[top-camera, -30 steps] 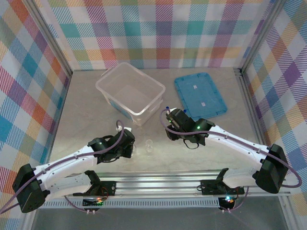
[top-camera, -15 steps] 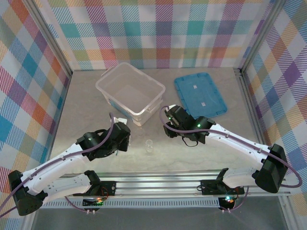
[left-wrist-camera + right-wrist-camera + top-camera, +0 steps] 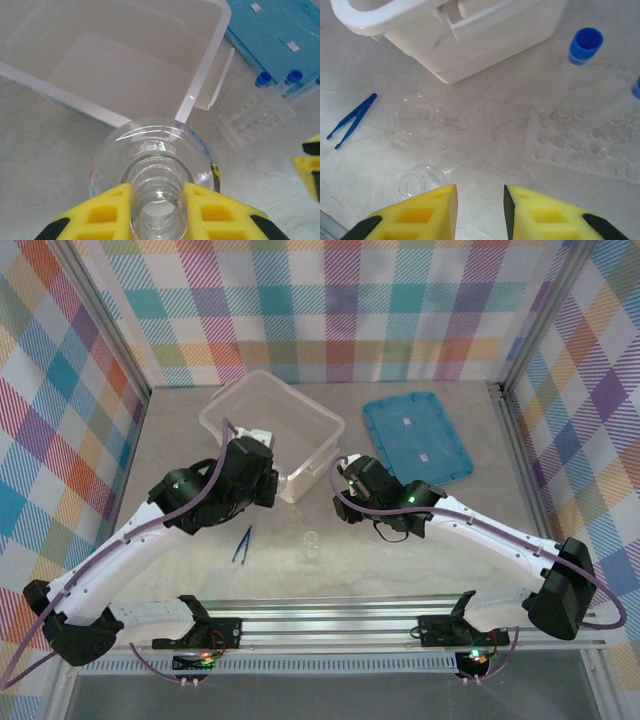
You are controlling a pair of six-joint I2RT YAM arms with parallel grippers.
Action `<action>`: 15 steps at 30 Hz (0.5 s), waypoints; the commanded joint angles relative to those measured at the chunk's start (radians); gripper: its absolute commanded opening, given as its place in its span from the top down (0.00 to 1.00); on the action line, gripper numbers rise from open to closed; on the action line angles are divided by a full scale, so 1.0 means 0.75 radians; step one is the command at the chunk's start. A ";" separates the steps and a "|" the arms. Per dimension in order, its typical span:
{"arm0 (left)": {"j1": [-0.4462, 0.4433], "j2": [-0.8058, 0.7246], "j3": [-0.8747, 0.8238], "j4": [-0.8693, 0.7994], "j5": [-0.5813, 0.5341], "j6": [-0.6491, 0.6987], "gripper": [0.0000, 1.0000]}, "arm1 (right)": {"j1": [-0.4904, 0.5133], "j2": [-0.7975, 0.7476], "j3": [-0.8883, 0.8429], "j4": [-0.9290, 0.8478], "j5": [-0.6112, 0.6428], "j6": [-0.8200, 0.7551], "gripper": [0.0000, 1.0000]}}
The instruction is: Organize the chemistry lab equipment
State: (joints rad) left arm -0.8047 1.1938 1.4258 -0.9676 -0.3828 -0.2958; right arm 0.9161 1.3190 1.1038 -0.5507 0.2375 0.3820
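Plaid walls (image 3: 350, 300) in many colours surround a pale marbled table (image 3: 450, 550). From its near-left base the left arm (image 3: 120, 550) rises diagonally toward the centre, wrist bent over the near edge of a large translucent tub (image 3: 305, 398) at far left-centre. The right arm (image 3: 480, 530) stretches low from the near-right base leftward to mid-table. A flat blue lid (image 3: 415, 440) lies at far right. The left gripper (image 3: 157, 200) is clamped on the neck of a round glass flask (image 3: 155, 160), held above the table just near the tub's rim. The right gripper (image 3: 480, 200) hovers with jaws slightly parted and empty, beside a clear rack (image 3: 255, 122) holding blue-capped tubes (image 3: 263, 79) between tub and lid. Dark-blue tweezers (image 3: 243, 543) lie on the table near the tub, with a tiny clear beaker (image 3: 311, 543) to their right.
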 commanded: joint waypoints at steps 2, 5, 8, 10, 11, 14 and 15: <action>0.061 0.114 0.160 0.029 0.028 0.117 0.81 | 0.008 0.031 0.048 0.079 -0.061 0.036 0.69; 0.117 0.199 0.251 0.056 0.065 0.160 0.81 | 0.008 0.036 0.053 0.082 -0.067 0.037 0.69; 0.193 0.277 0.303 0.078 0.133 0.183 0.81 | 0.007 0.031 0.060 0.065 -0.071 0.025 0.69; 0.241 0.311 0.312 0.106 0.175 0.186 0.81 | 0.005 0.028 0.062 0.050 -0.058 0.018 0.69; 0.267 0.330 0.311 0.120 0.201 0.186 0.81 | 0.006 0.022 0.061 0.043 -0.050 0.015 0.69; 0.329 0.386 0.310 0.153 0.270 0.184 0.81 | 0.003 0.018 0.055 0.039 -0.047 0.021 0.69; 0.344 0.401 0.312 0.161 0.285 0.184 0.81 | 0.001 0.018 0.053 0.039 -0.050 0.026 0.69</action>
State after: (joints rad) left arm -0.5770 1.4765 1.6260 -0.9062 -0.2337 -0.1818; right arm 0.9161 1.3453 1.1168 -0.5167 0.1997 0.3882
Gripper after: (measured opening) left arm 0.211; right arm 0.312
